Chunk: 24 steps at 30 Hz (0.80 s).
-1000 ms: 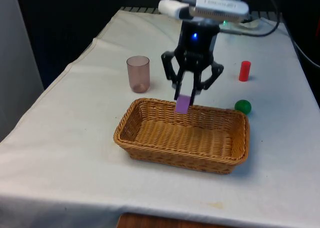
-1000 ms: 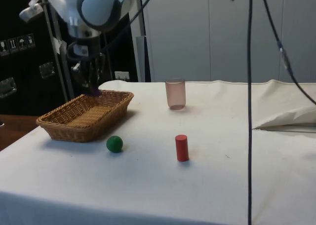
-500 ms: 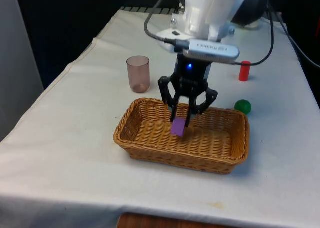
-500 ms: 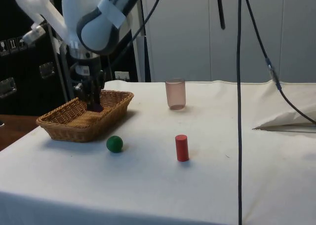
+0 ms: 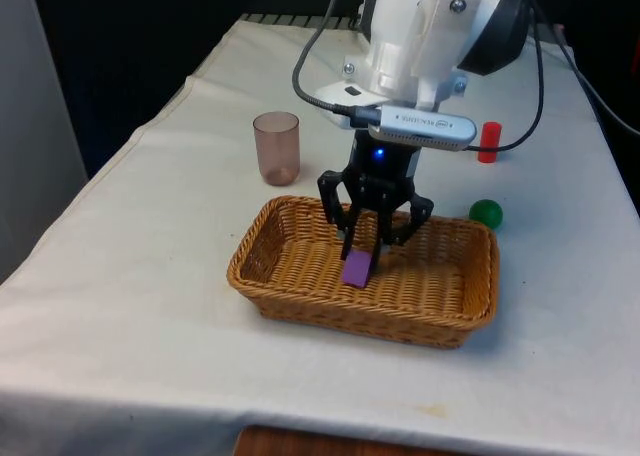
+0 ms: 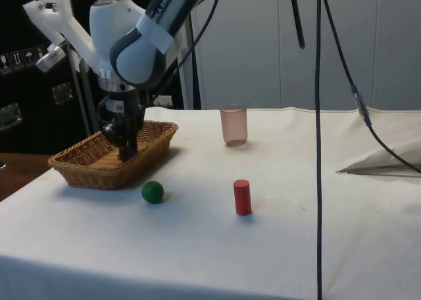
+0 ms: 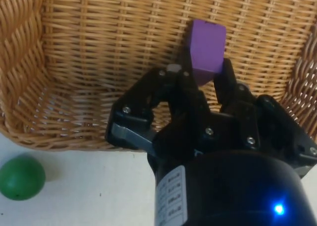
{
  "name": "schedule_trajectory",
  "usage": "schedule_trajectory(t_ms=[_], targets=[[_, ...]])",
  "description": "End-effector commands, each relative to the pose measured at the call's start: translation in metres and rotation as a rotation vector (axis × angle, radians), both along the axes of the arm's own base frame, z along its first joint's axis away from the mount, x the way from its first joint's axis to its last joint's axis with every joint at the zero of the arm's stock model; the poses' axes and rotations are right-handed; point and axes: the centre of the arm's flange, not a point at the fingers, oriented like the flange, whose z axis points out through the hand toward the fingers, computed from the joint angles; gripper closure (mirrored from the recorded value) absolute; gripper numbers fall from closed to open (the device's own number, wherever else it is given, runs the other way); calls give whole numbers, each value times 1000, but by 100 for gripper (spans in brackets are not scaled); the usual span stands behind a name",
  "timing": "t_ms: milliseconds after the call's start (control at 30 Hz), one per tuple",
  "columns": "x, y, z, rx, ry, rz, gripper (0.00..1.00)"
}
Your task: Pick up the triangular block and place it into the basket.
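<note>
A purple block (image 5: 357, 268) hangs inside the wicker basket (image 5: 290, 294), low over its woven floor. My gripper (image 5: 362, 256) is shut on the purple block, the black fingers pinching its upper end. In the wrist view the purple block (image 7: 205, 50) sticks out past the fingertips (image 7: 226, 70) over the basket floor (image 7: 99, 62). From the side, my gripper (image 6: 127, 149) reaches down inside the basket (image 6: 85, 175), and the block shows dimly above the near rim.
A translucent brownish cup (image 5: 276, 147) stands behind the basket towards the front view's left. A red cylinder (image 5: 489, 141) and a green ball (image 5: 486, 213) lie on the white cloth at the front view's right. The ball (image 7: 21, 177) sits just outside the basket wall.
My gripper has come down with the purple block from above the basket's far rim into the basket, close to its floor. The other objects have not moved.
</note>
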Motion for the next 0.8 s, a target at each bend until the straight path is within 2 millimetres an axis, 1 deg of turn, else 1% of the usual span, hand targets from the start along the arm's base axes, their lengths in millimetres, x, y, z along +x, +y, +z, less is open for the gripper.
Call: schedule_trajectory(t_ms=[0, 67, 100, 133, 167, 200, 233, 467, 500, 533, 600, 667, 767], targets=[[0, 0, 0, 2, -1, 0, 66], [-1, 0, -1, 1, 1, 0, 60], [-1, 0, -1, 1, 2, 1, 53], [0, 0, 0, 0, 1, 0, 49], [-1, 0, -1, 0, 2, 0, 49], [-1, 0, -1, 0, 2, 1, 44], [-1, 0, -1, 0, 3, 1, 35], [0, -1, -1, -1, 3, 0, 2], [-1, 0, -1, -1, 4, 1, 2], [-1, 0, -1, -1, 4, 1, 0], [-1, -1, -1, -1, 4, 0, 0], [0, -2, 13, 0, -2, -4, 0], [1, -4, 23, 1, -4, -10, 0]])
